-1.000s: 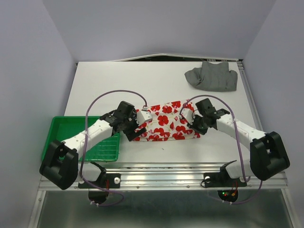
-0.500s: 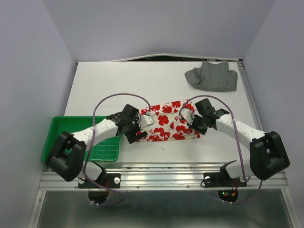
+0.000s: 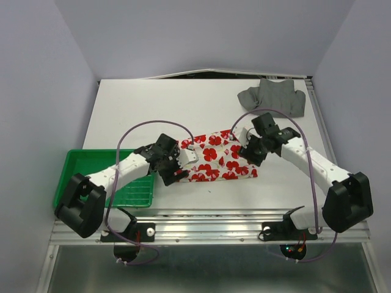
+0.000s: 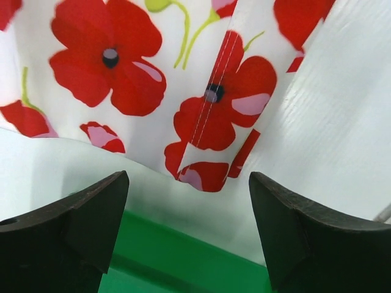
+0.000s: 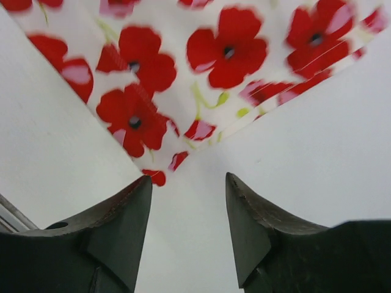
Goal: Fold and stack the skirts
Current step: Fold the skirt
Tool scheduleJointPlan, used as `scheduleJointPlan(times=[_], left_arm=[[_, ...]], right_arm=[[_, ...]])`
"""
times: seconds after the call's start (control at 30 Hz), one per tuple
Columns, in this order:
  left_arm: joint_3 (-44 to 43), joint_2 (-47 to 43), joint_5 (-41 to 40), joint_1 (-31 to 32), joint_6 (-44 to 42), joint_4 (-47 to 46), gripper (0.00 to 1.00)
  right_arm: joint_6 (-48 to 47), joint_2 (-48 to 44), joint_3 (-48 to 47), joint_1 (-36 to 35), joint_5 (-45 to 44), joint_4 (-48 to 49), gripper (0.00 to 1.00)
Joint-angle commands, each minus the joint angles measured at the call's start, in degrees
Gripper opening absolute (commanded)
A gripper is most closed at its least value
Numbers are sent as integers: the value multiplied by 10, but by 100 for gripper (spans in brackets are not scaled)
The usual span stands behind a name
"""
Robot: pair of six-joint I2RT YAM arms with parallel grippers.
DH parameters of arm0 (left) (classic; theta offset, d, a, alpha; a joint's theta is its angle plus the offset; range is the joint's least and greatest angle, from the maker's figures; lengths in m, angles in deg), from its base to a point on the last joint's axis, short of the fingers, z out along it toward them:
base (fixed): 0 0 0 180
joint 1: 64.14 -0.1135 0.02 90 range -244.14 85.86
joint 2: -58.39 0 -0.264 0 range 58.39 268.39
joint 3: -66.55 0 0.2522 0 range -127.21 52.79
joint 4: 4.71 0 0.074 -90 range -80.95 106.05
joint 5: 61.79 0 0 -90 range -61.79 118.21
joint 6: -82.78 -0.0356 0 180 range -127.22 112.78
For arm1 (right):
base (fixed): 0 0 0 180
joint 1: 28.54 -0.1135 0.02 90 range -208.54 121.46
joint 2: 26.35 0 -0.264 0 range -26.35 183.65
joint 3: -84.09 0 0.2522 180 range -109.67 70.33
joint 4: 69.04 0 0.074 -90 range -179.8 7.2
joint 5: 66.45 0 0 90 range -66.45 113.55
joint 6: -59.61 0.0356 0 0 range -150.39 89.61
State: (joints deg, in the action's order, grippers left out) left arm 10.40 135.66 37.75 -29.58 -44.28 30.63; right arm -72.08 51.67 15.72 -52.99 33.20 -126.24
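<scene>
right hand (image 5: 188, 181) drawn back, flowered skirt (image 5: 223, 52) corner just ahead

Two arms, left arm (image 3: 122, 171) and right arm (image 3: 305, 163): white link shells between bulky black joint housings. A thin purple cable (image 3: 146, 124) runs off each. Black base mounts (image 3: 131, 231), with small red and green lights by the right one. Left gripper (image 4: 188, 177) and right gripper (image 5: 188, 177) have matte black wedge-shaped fingers.
</scene>
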Motion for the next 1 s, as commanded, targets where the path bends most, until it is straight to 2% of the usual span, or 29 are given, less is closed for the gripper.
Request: scheduleJointPlan(times=[0.0,0.13,0.2,0.3,0.43,0.53,0.67,0.8,0.97], left_arm=[[-70,-46,51,4,14,46,91],[-116,-52,57,0,49,35,91],[-135,-35,45,-6,73,22,91],[-189,22,36,-22,96,18,88],[-269,90,29,-59,126,10,82],[-308,135,-6,-80,135,-14,76],[-357,218,-81,-86,117,-16,74],[-360,263,-141,-87,73,-33,74],[-358,309,-152,-87,46,-21,73]], right_arm=[[71,-14,-116,-4,60,-39,56],[163,24,-140,-4,125,-32,50],[204,49,-139,-4,147,-17,44],[239,101,-125,-4,162,19,40],[256,153,-98,-4,121,57,37],[264,182,-77,-4,83,82,36],[248,221,-63,-4,11,99,34],[223,240,-60,-4,-18,110,33],[173,266,-77,8,-60,122,33]])
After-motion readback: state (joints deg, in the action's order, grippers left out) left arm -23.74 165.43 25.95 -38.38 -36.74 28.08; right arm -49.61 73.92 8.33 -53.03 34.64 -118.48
